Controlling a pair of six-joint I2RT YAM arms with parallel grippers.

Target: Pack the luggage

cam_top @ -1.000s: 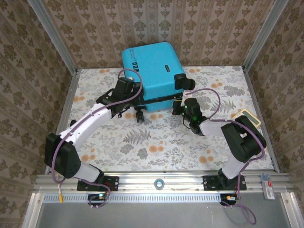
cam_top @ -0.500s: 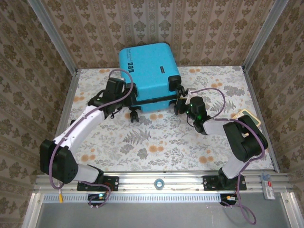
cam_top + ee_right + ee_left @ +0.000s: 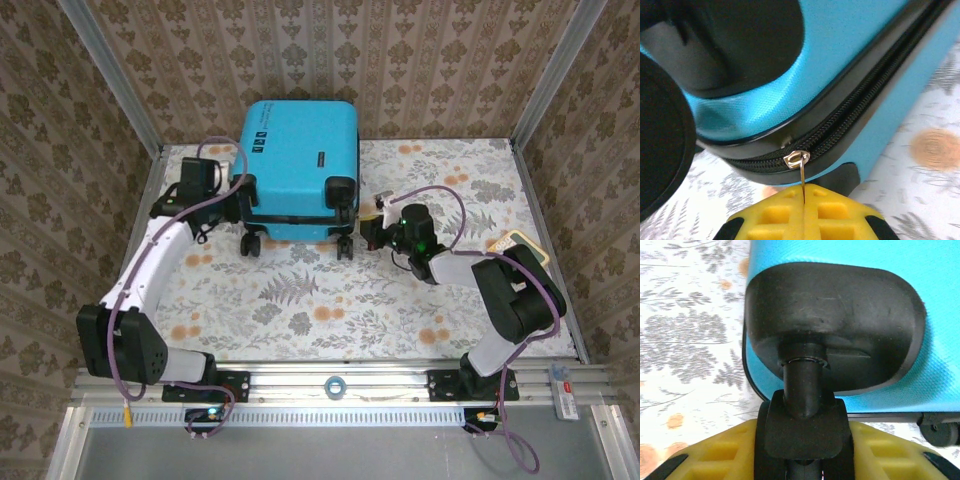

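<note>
**Top external:** The luggage [image 3: 298, 165] lay closed at the far middle of the desk [image 3: 300, 300], its far end close to the back wall [image 3: 330, 50] and its wheeled end turned toward the arms. The left gripper [image 3: 235, 197] met the case at its near-left corner and the right gripper [image 3: 372, 228] at its near-right corner. The zip seam ran left to right across the near end between them. Bare patterned desk lay open in front of the case and to either side. The wall left no room behind it.

**Left wrist:** The left gripper's yellow fingers [image 3: 725, 455] were clamped on a spinner wheel [image 3: 802, 432] just under its black wheel housing [image 3: 835, 325], with blue shell above and to the right. From here the case appeared braced at that corner.

**Right wrist:** The right gripper's pads were pressed together on the thin metal zipper pull [image 3: 797, 159]. The pull stood straight out from the zipper track [image 3: 865, 112], with the slider just beyond the fingertips. The track ran up and to the right, away from the slider, and curved round the corner to the left beside another black wheel. The right arm was plainly the nearer one to the zip, so any pull would probably have to follow that seam line while the left gripper steadied the case.
</note>
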